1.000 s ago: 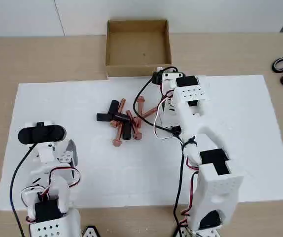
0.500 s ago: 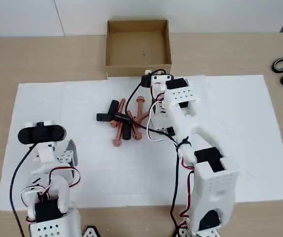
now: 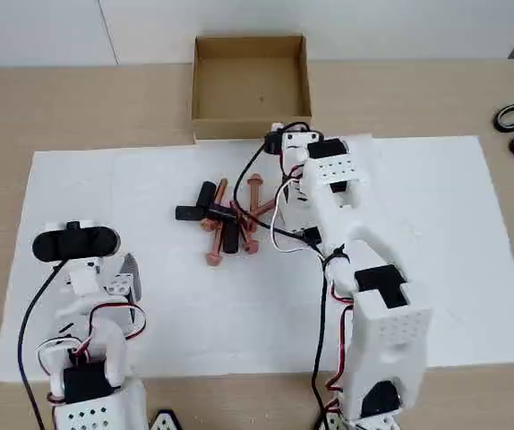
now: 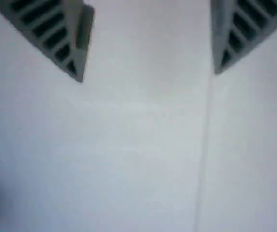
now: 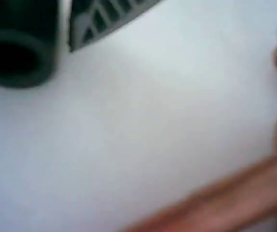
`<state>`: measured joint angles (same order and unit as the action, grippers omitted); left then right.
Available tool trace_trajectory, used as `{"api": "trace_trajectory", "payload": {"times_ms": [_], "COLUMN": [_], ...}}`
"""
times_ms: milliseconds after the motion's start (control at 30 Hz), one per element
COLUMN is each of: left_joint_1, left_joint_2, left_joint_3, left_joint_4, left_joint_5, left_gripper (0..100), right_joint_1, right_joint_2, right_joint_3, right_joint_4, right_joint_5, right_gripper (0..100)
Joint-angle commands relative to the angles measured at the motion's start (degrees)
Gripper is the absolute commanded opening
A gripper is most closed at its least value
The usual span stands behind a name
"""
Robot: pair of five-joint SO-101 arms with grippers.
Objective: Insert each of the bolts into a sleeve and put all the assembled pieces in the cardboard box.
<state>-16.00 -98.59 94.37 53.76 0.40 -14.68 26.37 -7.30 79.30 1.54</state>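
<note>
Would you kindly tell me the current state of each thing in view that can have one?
cardboard box: open, empty
left hand: open, empty
right hand: shut on a sleeve
bolts: piled loose on the white sheet
other sleeves: in that pile, insertion unclear

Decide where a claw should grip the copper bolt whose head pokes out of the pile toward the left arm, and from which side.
Likely the shank just behind the head of the bolt, coming straight down from above and closing across it. That end lies flat on the white sheet with bare space around it; farther along, a black sleeve lies close beside it.
</note>
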Motion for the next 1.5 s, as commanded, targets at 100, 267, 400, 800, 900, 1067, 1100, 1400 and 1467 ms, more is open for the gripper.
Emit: {"api": "trace_trajectory", "payload": {"times_ms": [100, 267, 400, 800, 900, 1067, 1100, 1400, 1467], "left_joint_1": [0.09, 0.09, 0.09, 2.29, 2.46, 8.35, 9.85, 20.13, 21.63], "left_joint_2": [-0.62, -0.44, -0.35, 25.23, 37.36, 56.97, 60.22, 72.44, 74.02], "left_joint_3": [-1.98, -3.56, -9.8, -34.24, -42.77, -53.67, -55.6, -63.25, -63.52], "left_joint_4": [0.18, 0.88, 3.87, 5.98, 5.98, 7.82, 8.35, 4.13, 1.14], "left_joint_5": [-0.35, -0.35, -0.44, -3.6, -3.69, -3.69, -3.69, -1.32, 2.2], "left_gripper": [17, 17, 17, 17, 17, 17, 17, 17, 17], "right_joint_1": [0.22, 0.66, 3.12, 5.49, 5.49, 5.58, 5.76, 12.79, 14.29], "right_joint_2": [-0.4, -1.8, -8.31, -15.78, -15.78, -15.69, -15.69, -15.6, -15.6], "right_joint_3": [-2.73, -2.99, -2.99, -2.73, -2.73, -2.73, -2.73, -2.64, -2.64], "right_joint_4": [1.19, 3.12, 5.32, 7.78, 7.78, 7.78, 7.78, 8.13, 8.57], "right_joint_5": [1.67, 2.99, 3.34, 4.66, 4.66, 4.66, 4.66, 4.66, 4.66], "right_gripper": [0.3, 0.4, 0.4, 0.4, 0.4, 0.4, 0.4, 0.4, 0.4]}}
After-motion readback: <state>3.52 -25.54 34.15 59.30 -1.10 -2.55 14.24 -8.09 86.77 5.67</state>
